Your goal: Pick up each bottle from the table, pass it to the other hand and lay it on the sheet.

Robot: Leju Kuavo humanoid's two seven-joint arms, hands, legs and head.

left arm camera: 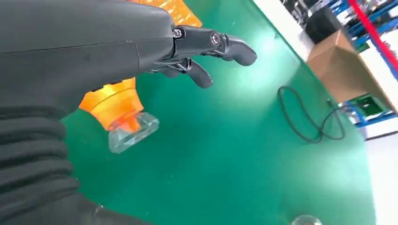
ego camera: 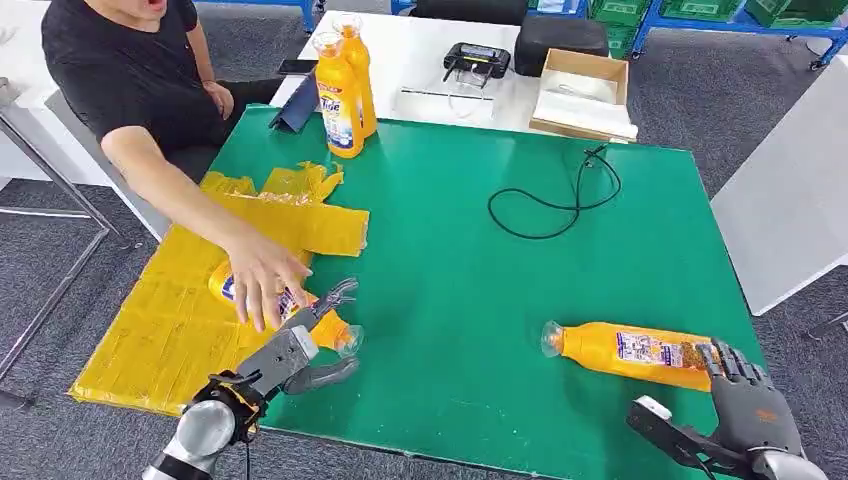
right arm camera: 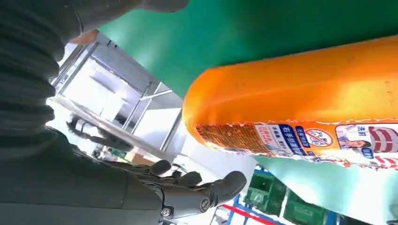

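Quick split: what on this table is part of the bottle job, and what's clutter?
Job:
- bottle by right hand
- bottle at sheet edge, under a person's hand
- two upright bottles
- yellow sheet

Clutter:
- black cable
- cardboard box
- black device

This looks like a robotics lab or workshop. A green-topped work table (ego camera: 480,290) stands on grey carpet, with white tables (ego camera: 440,60) pushed against its far edge, well beyond the robot's fingers. On those sit an open cardboard box (ego camera: 583,95), a black handheld controller (ego camera: 476,58) and a dark case (ego camera: 563,38). Blue metal racks (ego camera: 700,25) holding green crates (ego camera: 620,12) (the stackable storage kind) line the back, and a loose black cable (ego camera: 560,195) lies coiled on the green top.
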